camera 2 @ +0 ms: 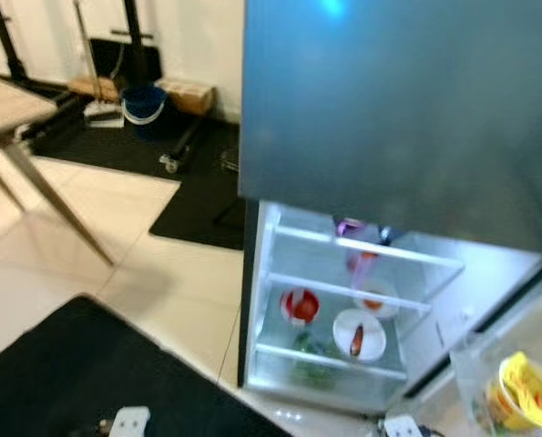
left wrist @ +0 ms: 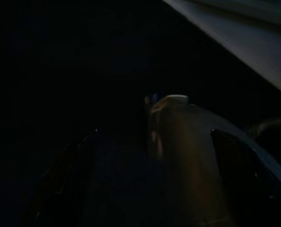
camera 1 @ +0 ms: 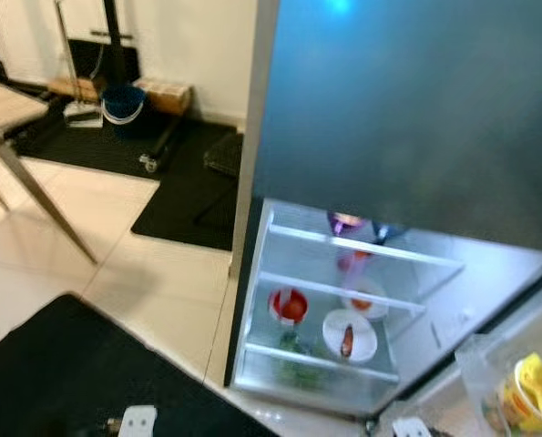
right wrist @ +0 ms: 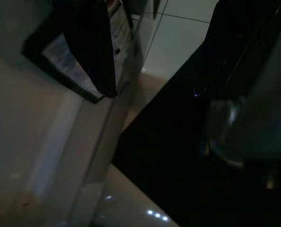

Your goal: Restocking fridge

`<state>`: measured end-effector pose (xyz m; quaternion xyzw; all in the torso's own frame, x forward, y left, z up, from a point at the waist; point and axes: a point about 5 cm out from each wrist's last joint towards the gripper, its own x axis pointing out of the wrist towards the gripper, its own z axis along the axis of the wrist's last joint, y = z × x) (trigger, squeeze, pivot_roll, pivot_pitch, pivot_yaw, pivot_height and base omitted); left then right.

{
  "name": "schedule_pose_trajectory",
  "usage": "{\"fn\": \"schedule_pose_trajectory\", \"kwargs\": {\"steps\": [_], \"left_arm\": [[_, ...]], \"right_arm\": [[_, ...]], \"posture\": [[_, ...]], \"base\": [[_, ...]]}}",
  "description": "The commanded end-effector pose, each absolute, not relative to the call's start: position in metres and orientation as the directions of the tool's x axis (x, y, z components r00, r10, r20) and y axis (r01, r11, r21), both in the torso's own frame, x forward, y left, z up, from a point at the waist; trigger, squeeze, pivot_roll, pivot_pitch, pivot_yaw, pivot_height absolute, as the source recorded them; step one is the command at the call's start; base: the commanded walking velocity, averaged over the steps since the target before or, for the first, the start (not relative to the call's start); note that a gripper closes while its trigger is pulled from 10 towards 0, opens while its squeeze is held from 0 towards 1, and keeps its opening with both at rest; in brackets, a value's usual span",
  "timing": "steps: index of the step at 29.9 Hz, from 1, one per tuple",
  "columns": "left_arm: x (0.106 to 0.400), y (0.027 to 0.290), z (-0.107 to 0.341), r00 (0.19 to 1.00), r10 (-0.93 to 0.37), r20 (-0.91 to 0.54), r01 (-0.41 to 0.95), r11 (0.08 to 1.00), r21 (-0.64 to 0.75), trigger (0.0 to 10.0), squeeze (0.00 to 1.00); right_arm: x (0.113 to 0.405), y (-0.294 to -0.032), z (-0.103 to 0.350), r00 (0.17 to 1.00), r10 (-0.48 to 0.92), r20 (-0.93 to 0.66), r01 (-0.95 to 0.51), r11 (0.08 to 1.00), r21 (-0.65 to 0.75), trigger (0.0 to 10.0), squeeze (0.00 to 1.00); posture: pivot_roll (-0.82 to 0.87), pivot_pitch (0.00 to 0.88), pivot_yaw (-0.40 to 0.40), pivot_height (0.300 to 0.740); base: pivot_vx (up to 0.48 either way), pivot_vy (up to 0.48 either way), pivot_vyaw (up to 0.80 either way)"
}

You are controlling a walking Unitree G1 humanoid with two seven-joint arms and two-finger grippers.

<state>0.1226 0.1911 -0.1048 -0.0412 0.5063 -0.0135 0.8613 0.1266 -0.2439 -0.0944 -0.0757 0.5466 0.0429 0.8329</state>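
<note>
**Fridge open, both arms hanging low**

Nearest, a black mat [camera 1: 61, 373] covers the floor at the robot's feet. The left hand [left wrist: 145, 189] hangs over it in deep shade, and whether its fingers are spread or closed cannot be told. The right hand [right wrist: 154, 61] hangs beside the fridge's lower edge, its two black fingers [right wrist: 90, 47] parted with nothing between them.

At the near right, the open door's bin holds a yellow packet [camera 1: 530, 391].

Beyond it stands the fridge [camera 1: 398, 118], its lower compartment lit. On the glass shelves sit a red bowl [camera 1: 288, 305], a white plate [camera 1: 349, 336] carrying a reddish item, and green produce [camera 1: 293, 360] on the lowest level. Further dishes rest on the upper shelves, too blurred to identify.

Farther left stands a wooden table [camera 1: 2, 105] on slanted legs. Against the far wall sits a blue bucket [camera 1: 123, 105] on another dark mat.
</note>
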Motion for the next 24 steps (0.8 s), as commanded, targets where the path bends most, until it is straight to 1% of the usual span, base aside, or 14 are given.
{"fn": "schedule_pose_trajectory", "kwargs": {"steps": [1, 24], "left_arm": [[0.1045, 0.1850, -0.1114, 0.419, -0.087, -0.904, -0.008, 0.995, -0.099, 10.0, 0.00], [0.1039, 0.1802, -0.1119, 0.419, -0.103, -0.902, 0.001, 0.994, -0.112, 10.0, 0.00]], "right_arm": [[0.1189, -0.2473, -0.0960, 0.378, -0.022, -0.925, -0.145, 0.986, -0.083, 10.0, 0.00], [0.1146, -0.2486, -0.0969, 0.374, -0.025, -0.927, -0.131, 0.988, -0.080, 10.0, 0.00]], "posture": [[0.06, 0.000, -0.084, 0.740], [0.05, 0.000, -0.083, 0.740]], "base": [[-0.364, 0.000, 0.00], [-0.370, 0.000, 0.00]]}}
